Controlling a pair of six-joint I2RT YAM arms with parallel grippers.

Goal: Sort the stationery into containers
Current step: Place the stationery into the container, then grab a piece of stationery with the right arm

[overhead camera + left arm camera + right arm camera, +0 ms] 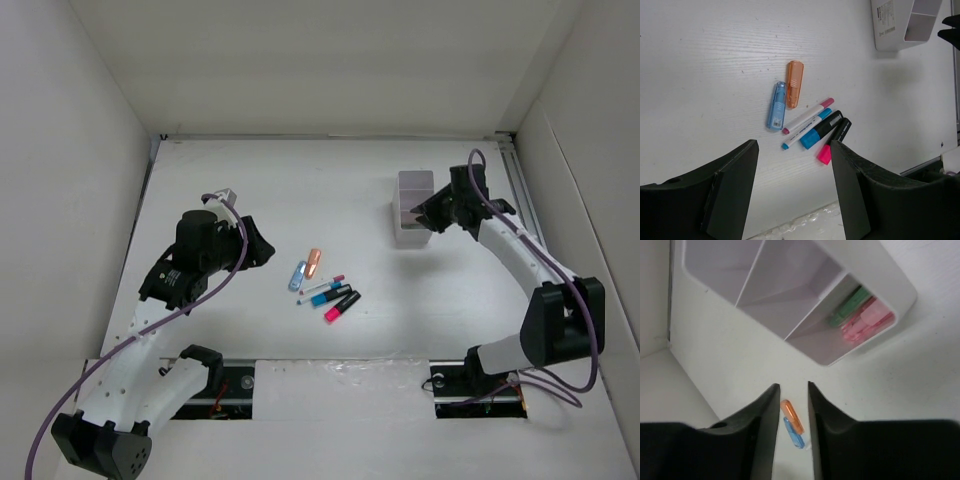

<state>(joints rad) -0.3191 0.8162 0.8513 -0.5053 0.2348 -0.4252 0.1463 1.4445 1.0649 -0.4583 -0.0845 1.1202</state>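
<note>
Loose stationery lies in a cluster at mid-table: an orange piece (315, 263) (794, 84), a blue piece (298, 275) (776, 106), two thin white pens (807, 116), a black marker with a blue end (821, 131) and one with a pink end (835, 141). The white divided container (415, 205) (900, 290) stands at the back right. One end compartment holds a green piece (850, 305) and pink pieces (870, 320); the other two show nothing inside. My left gripper (262, 248) (794, 145) hovers left of the cluster, open and empty. My right gripper (418, 215) (793, 386) hangs over the container's near side, narrowly open and empty.
White walls enclose the table on the left (60, 200), back (330, 60) and right. A metal rail (520, 190) runs along the right edge beside the container. A taped strip (340, 375) lies at the near edge between the arm bases.
</note>
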